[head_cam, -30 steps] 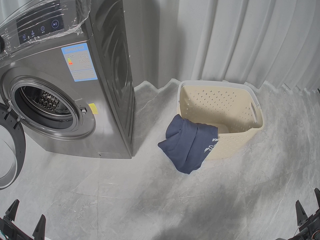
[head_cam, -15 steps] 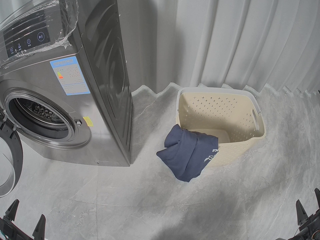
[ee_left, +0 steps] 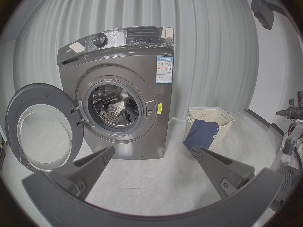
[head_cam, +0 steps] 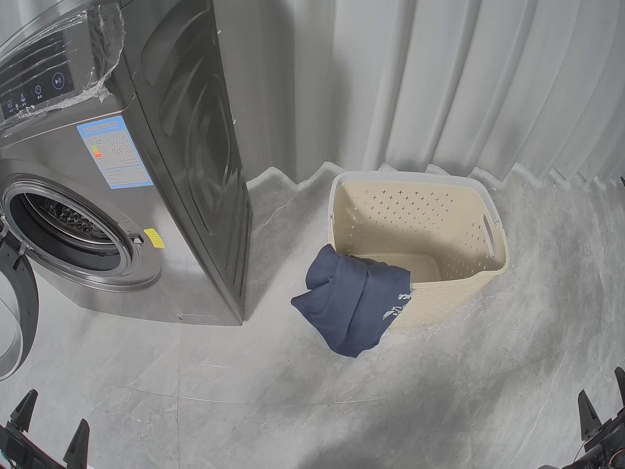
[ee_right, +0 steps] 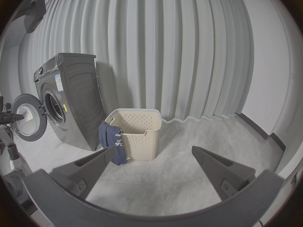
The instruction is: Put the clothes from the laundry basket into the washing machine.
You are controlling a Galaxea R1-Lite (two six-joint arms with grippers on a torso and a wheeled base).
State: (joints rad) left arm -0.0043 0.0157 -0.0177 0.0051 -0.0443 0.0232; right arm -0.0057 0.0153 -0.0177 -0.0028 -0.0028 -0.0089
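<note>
Currently, both arms sit raised and well apart from the work: the left gripper (ee_left: 151, 149) and right gripper (ee_right: 153, 149) each have fingers spread wide, holding nothing. The task item, 1 navy garment (head_cam: 351, 307), hangs over the rim of the laundry basket (head_cam: 416, 178) at the corner nearest the washing machine (head_cam: 182, 138). Most of the cloth drapes down the outside wall to the floor (head_cam: 260, 385), and a smaller part falls inside. The basket interior we can see looks bare, so we judge this the last item. A dark lump (ee_left: 125, 115) in the drum (ee_left: 107, 100) is prob. cloth already loaded, but we cannot confirm. Step in hand, as we read it: close on the basket and grasp the garment. Recommended procedure: (1) bring the base nearer, since neither gripper looks within reach; (2) approach w/ the right arm, as the basket lies on that side and the carry will be short; (3) descend on the bunched fold at the rim, not the flat hanging panel, so the fingers bite several layers; (4) lift straight up until the hem clears the rim, otherwise the light basket may tip or drag. The door (head_cam: 16, 320) stands swung wide, so no opening step is req'd. Keep trailing cloth off the floor during transfer.
</note>
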